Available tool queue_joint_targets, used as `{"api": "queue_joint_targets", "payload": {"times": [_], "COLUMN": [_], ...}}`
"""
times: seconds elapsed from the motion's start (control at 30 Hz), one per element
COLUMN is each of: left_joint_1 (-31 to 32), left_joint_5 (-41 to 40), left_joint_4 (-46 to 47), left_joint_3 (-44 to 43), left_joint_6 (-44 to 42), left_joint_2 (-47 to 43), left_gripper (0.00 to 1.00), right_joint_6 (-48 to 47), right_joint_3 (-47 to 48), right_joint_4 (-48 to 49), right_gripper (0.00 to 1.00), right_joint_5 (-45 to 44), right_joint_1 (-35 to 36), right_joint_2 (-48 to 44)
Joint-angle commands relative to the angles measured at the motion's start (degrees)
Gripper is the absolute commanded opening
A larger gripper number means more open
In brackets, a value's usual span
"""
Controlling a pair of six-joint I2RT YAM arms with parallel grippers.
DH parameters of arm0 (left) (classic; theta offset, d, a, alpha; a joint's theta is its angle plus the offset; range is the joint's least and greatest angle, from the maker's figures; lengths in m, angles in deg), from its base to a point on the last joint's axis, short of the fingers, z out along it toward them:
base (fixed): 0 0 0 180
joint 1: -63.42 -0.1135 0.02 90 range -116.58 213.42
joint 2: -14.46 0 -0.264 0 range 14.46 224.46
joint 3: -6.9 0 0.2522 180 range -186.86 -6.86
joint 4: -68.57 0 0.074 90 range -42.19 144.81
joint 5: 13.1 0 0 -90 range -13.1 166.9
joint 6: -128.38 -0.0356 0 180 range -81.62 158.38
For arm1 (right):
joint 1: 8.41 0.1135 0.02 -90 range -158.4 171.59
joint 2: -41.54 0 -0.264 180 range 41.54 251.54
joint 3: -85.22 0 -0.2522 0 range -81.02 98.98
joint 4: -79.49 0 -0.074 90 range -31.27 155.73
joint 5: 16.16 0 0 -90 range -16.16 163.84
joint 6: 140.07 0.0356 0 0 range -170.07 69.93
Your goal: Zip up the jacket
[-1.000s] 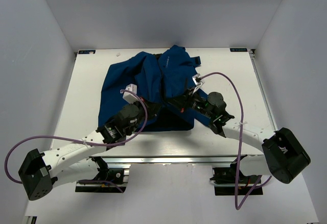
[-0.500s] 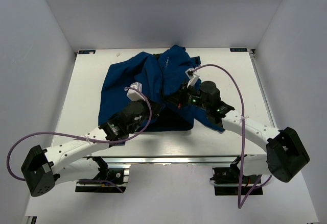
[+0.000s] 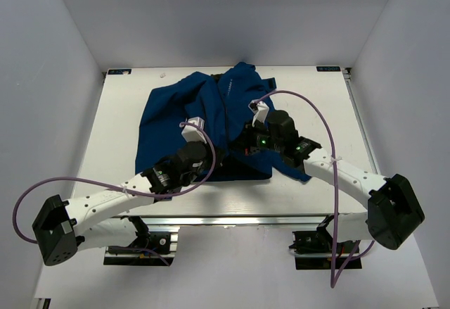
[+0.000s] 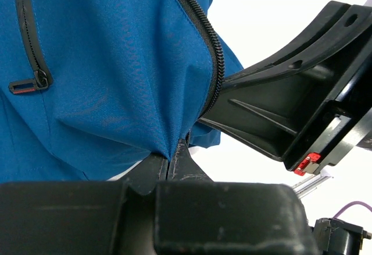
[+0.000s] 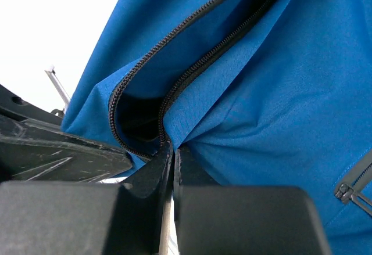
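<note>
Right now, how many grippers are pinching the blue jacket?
2. The left gripper pinches the jacket by its zipper teeth; the right gripper pinches it close beside, at the zipper too.

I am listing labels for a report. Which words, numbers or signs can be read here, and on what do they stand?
None is readable.
Pale marks on the jacket: too small.
Left tag on the table's far edge: too small.
Right tag there: too small.
Wrist views: no lettering.

Left arm (image 3: 119, 195): stretched forward, angled inward.
Right arm (image 3: 337, 172): mirrored (also inward).
Left end effector (image 4: 172, 161): clamped on the jacket (image 4: 116, 63).
Right end effector (image 5: 172, 150): likewise, beside left.
</note>
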Motion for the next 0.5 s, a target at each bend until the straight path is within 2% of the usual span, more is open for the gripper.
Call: {"api": "queue_joint_targets", "payload": {"times": [0.0,0.07,0.2,0.3,0.47], "left_joint_1": [0.70,0.70,0.70,0.70,0.70], "left_joint_5": [-1.63,-1.28,0.74,1.89,3.38], "left_joint_4": [-1.81,-1.99,0.72,4.86,8.82], "left_joint_3": [-2.87,-3.04,-1.64,1.43,3.90], "left_joint_6": [-0.46,-0.20,0.07,0.24,0.77], "left_joint_2": [-0.08,-0.34,-2.00,-4.20,-6.22], "left_gripper": [0.00,0.00,0.22,0.32,0.40], "right_joint_6": [-1.38,-1.03,-0.15,1.17,2.22], "right_joint_3": [2.25,1.81,-0.12,-1.70,-2.23], "right_joint_4": [-0.90,-0.82,1.20,3.48,4.28], "right_gripper": [0.00,0.00,0.00,0.00,0.00], "right_joint_5": [-1.58,-1.32,-0.09,0.71,-0.61], "right_joint_1": [0.51,0.77,1.21,2.00,2.88], "right_joint_2": [-1.37,-1.63,-2.51,-3.56,-4.62]}}
